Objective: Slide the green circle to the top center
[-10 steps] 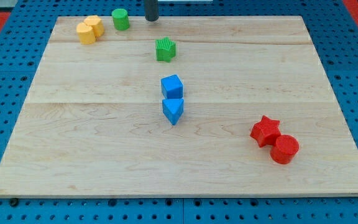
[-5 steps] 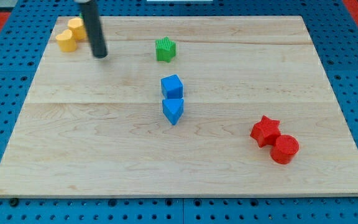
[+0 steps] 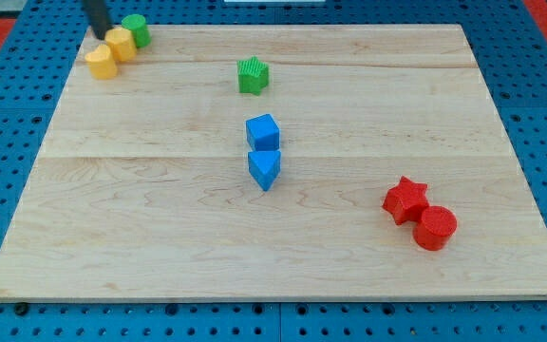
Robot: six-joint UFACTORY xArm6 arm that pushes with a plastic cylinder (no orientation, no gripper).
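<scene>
In the camera view, my tip (image 3: 100,34) stood at the far upper-left corner of the wooden bench (image 3: 368,266), the dark rod running up out of the view's top edge, so only its lower stretch showed. There was no claw on this arm to open or close, only the plain rod, and it held nothing. The tip sat touching or all but touching the upper of two yellow blocks (image 3: 120,43), at about ten o'clock from it; whether there was real contact I could not tell. The second yellow block (image 3: 102,62) lay pressed against the first at its seven o'clock. The green circle (image 3: 137,29), a short round cylinder, rested against the upper yellow block at its one o'clock, close by the bench's top edge and well to the view's left of the top centre, with the tip just beside it at about nine o'clock. A green star-like block (image 3: 252,75) lay alone toward the upper middle, well apart from that cluster. Near the bench's middle a blue cube (image 3: 263,131) stood with a blue triangular block (image 3: 265,168) touching it at six o'clock. At the lower right a red star (image 3: 405,199) touched a red cylinder (image 3: 435,228) at the star's five o'clock.
</scene>
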